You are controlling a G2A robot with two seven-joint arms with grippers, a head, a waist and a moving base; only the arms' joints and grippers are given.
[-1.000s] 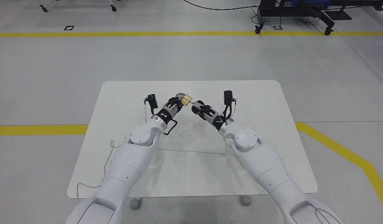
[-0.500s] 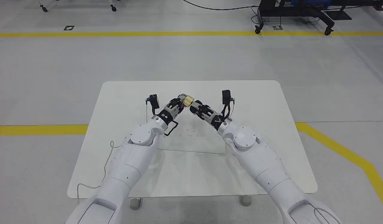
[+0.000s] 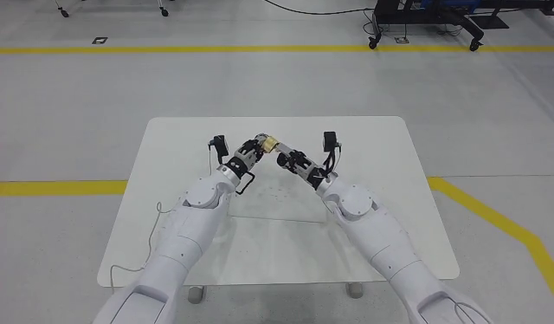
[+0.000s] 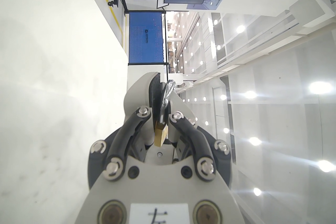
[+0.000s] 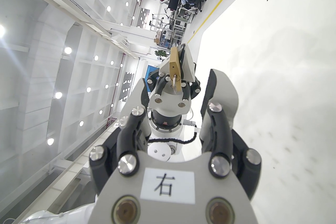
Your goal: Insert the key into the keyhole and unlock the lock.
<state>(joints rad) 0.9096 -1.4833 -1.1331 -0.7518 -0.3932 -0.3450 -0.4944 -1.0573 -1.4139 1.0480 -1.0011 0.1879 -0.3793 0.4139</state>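
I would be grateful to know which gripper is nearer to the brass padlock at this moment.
Left. The left gripper is shut on the padlock, holding it above the table. The right gripper is open and close in front of it, not touching.

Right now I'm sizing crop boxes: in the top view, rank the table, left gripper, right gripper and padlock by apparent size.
1. table
2. left gripper and right gripper: they look alike, so not ranked
3. padlock, clamped in the left gripper
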